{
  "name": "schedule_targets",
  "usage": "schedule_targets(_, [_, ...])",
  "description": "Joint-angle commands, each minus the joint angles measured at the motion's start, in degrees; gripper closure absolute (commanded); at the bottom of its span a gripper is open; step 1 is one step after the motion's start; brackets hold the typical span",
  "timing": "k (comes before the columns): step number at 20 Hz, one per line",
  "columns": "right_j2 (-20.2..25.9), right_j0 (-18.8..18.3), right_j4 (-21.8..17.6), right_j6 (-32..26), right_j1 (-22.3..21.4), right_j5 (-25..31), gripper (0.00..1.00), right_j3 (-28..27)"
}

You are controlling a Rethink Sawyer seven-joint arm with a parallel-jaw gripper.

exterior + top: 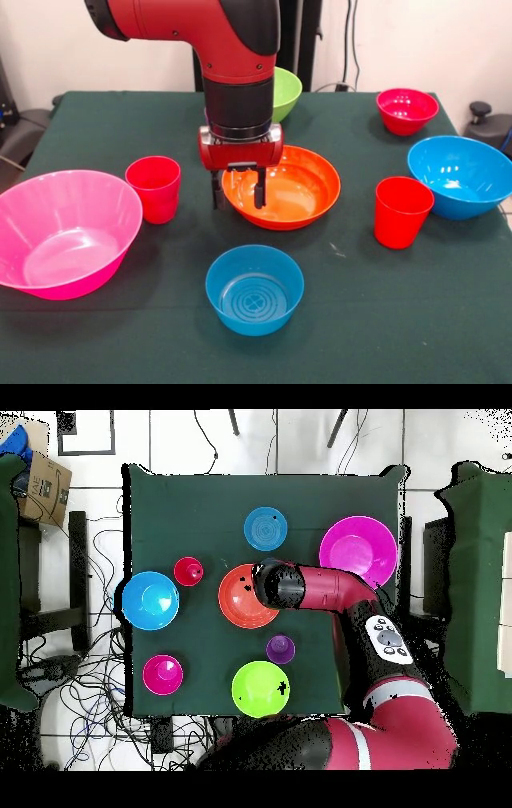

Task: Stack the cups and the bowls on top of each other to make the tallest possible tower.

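On a green-clothed table [416, 320], the cups and bowls are seen scattered, nothing stacked — the gripper [238, 189], fingers apart, is lowered over the orange bowl's [292, 192] rim, apparently to grasp it.

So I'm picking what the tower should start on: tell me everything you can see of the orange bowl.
The orange bowl is wide, shallow, round and glossy, plastic by its look. It stands upright and empty near the middle of the green table, touching no other bowl or cup. The gripper hangs open at its rim, one finger inside the bowl and the other outside; whether they touch the rim is unclear.
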Motion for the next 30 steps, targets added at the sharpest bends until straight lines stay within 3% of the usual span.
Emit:
schedule_targets(1, [1.6, 1.4, 0.0, 6.5, 1.2, -1.8, 0.00, -0.9])
schedule_targets(30, [1.7, 1.6, 1.3, 6.9, 0.0, 0.9, 0.00, -0.3])
